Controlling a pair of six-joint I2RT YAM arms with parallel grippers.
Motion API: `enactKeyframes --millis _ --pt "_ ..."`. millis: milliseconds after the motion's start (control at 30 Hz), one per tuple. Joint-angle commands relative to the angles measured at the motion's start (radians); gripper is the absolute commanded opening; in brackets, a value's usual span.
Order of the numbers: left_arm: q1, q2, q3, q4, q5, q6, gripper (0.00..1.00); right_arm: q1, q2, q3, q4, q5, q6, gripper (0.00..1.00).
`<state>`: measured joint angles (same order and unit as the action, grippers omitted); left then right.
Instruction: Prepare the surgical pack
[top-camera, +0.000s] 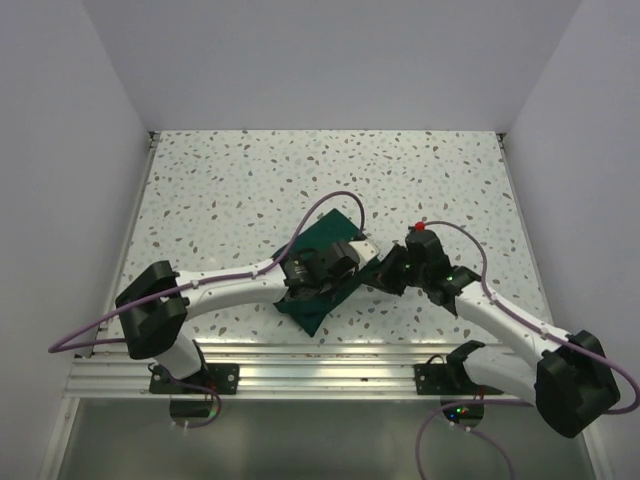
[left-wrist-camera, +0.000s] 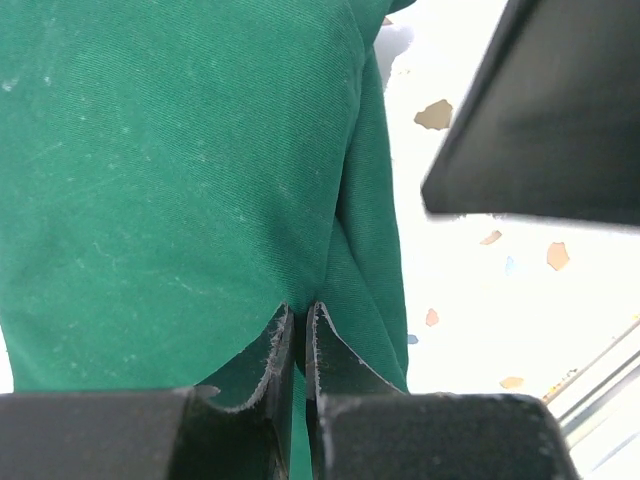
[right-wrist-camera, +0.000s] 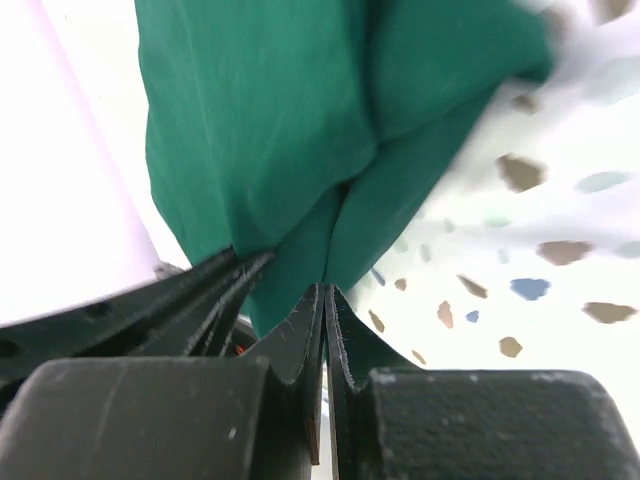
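Find surgical pack (top-camera: 328, 235) as a rumpled dark green bundle, flat on speckled table (top-camera: 250, 180), with aluminium rail (top-camera: 320, 375) on its near side, a little apart. See left gripper (left-wrist-camera: 300, 315) over the pack's middle, reaching in from the pack's left. In the wrist view, read its fingers (left-wrist-camera: 278, 350) as pressed nearly together, only a hairline slit between, pinching a fold of the green cloth at the tips. See right gripper (right-wrist-camera: 325, 295) at the pack's right edge; read its fingers (right-wrist-camera: 348, 340) likewise as narrow, tips nipping a crease where two folds of the pack meet. Note a pale patch (top-camera: 366, 246) at the pack's right side, between the two grippers; cannot tell from overhead what it is. Note a dark blurred block (left-wrist-camera: 540, 110) to the pack's right in the left wrist view; cannot identify.
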<state>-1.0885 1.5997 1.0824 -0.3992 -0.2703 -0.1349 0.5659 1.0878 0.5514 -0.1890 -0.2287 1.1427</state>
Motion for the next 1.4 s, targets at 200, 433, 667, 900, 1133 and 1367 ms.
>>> enactKeyframes --millis 200,433,667,900,1133,1367 --pt "-0.007 -0.102 -0.022 -0.004 0.169 -0.023 0.27 -0.161 -0.019 0.079 -0.156 -0.103 -0.144 0.14" --pt "0.021 -0.227 -0.019 -0.016 0.209 -0.069 0.34 -0.176 0.057 0.246 -0.231 -0.129 -0.222 0.31" --pt "0.116 -0.319 -0.076 -0.020 0.362 -0.108 0.27 -0.202 0.179 0.343 -0.093 -0.325 -0.262 0.25" --pt "0.131 -0.224 -0.148 0.137 0.531 -0.129 0.11 -0.205 0.480 0.501 -0.055 -0.575 -0.373 0.16" --pt "0.134 -0.126 -0.234 0.223 0.546 -0.134 0.04 -0.261 0.509 0.302 -0.026 -0.616 -0.437 0.01" --pt "0.136 -0.113 -0.337 0.258 0.546 -0.134 0.03 -0.343 0.489 0.173 -0.043 -0.607 -0.529 0.00"
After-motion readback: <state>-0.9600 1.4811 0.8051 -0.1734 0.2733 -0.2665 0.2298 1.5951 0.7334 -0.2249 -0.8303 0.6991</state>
